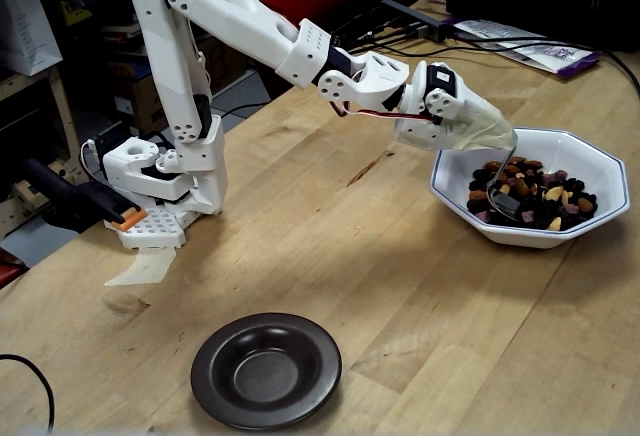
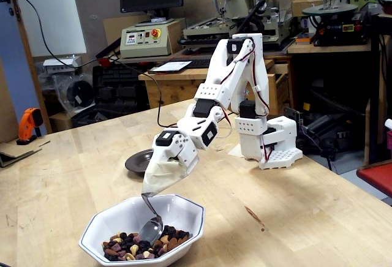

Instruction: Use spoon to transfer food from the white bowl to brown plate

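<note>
Gripper (image 2: 160,184) clamped on the spoon (image 2: 150,225) (handle taped), its tip among the food (image 1: 530,192) in the white bowl (image 1: 600,156) near the table's right edge in a fixed view. Brown plate (image 1: 266,369), near the front edge, holds nothing. Judgement: scooping stage; no transfer completed.

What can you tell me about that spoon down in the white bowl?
The spoon is shiny silver metal with an oval bowl and a thin curved handle. The handle runs up into the whitish wrapping at the arm's tool, which holds it. It hangs steeply, its tip down in the white bowl, touching the nuts and raisins. Whether it has scooped any is unclear.
</note>
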Controlling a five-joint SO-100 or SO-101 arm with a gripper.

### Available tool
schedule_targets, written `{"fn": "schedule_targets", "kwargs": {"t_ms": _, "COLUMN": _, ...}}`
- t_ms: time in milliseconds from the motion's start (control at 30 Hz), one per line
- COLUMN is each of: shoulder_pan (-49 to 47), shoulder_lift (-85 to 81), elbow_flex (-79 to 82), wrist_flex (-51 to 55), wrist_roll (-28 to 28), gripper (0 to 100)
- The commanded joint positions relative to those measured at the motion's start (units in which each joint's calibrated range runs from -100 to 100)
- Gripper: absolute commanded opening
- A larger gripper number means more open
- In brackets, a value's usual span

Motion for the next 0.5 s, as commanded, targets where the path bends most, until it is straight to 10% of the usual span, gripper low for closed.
{"fn": "schedule_targets", "kwargs": {"t_ms": 0, "shoulder_pan": 0.08, "shoulder_lift": -0.14, "elbow_flex": -0.77, "wrist_flex": -0.14, "wrist_roll": -0.10, "gripper": 5}}
{"fn": "schedule_targets", "kwargs": {"t_ms": 467, "shoulder_pan": 0.08, "shoulder_lift": -0.14, "elbow_flex": -0.51, "wrist_flex": -5.36, "wrist_roll": -0.10, "gripper": 5}}
